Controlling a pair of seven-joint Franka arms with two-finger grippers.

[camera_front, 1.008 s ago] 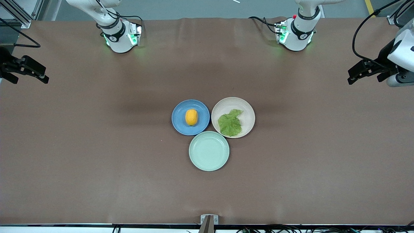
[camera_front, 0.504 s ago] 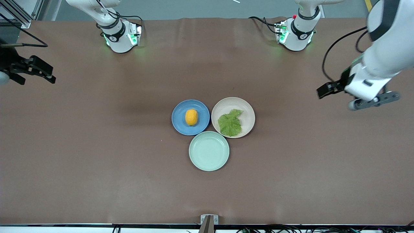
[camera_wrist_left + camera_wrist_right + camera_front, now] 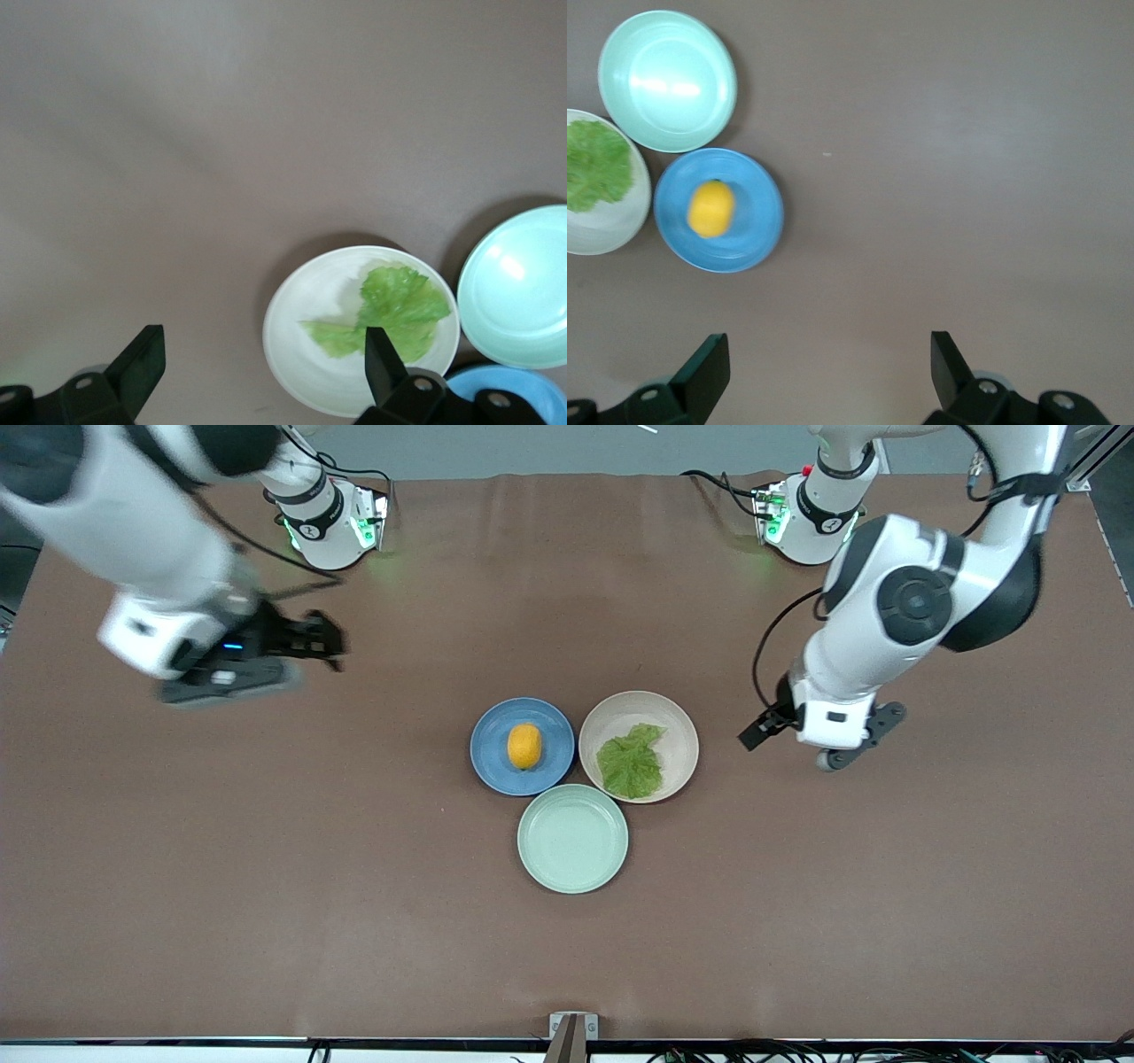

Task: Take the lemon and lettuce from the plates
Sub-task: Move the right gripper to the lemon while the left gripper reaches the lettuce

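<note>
The lemon lies on the blue plate. The lettuce lies on the beige plate, which touches the blue one. My left gripper is open and empty over the bare table beside the beige plate, toward the left arm's end. In the left wrist view the lettuce shows by one finger. My right gripper is open and empty over the bare table, toward the right arm's end from the blue plate. In the right wrist view the lemon is well apart from the fingers.
An empty mint-green plate sits nearer the front camera, touching both other plates. The brown table cover stretches around the three plates. The two arm bases stand at the table's top edge.
Both arms have swung in from the table's ends toward the plates. The left gripper now hangs close to the beige plate. The lemon, lettuce and plates have not moved.
</note>
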